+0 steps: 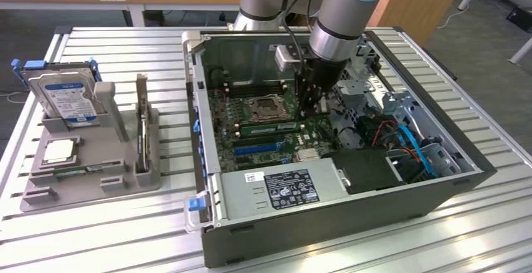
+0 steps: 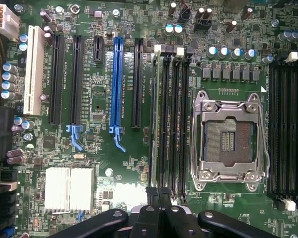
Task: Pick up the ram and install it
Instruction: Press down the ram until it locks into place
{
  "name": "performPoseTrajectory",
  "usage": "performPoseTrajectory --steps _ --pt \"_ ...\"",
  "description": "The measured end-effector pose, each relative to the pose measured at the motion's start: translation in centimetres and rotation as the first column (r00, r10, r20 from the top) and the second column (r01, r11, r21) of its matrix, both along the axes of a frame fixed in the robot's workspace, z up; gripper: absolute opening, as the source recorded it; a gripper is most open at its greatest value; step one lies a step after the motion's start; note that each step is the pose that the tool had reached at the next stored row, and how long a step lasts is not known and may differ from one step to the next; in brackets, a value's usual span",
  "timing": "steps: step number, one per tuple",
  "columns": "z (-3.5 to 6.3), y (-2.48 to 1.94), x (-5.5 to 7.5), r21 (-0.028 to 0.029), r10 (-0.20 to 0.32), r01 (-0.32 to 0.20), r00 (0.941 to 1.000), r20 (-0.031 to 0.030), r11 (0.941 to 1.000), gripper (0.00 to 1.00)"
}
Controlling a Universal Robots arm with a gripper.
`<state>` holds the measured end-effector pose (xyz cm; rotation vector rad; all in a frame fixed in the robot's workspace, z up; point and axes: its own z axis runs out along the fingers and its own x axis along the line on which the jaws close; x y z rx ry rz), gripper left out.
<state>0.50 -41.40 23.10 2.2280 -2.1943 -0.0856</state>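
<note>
One memory stick [image 2: 152, 114] stood on edge in a slot beside the empty processor socket [image 2: 228, 141], with the claw [image 2: 159, 198] closed and empty over its end, so an off-centre press risked leaving it tilted and unlatched.

Green motherboard [image 2: 114, 163] with a blue slot [image 2: 116, 82], a white slot [image 2: 35, 69], perhaps silver heatsinks [image 2: 69, 187].

hard drive [image 1: 66, 98] label: blue and white, print too small to read
power supply [image 1: 278, 189] sticker: black, symbols and tiny print, unreadable
motherboard [image 2: 97, 106] silkscreen: slot markings, illegible
</note>
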Motion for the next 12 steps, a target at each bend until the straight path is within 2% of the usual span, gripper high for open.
performPoseTrajectory --steps 12 --pt "-0.2 0.15 0.16 0.0 0.002 -0.002 1.0 -0.0001 1.0 0.11"
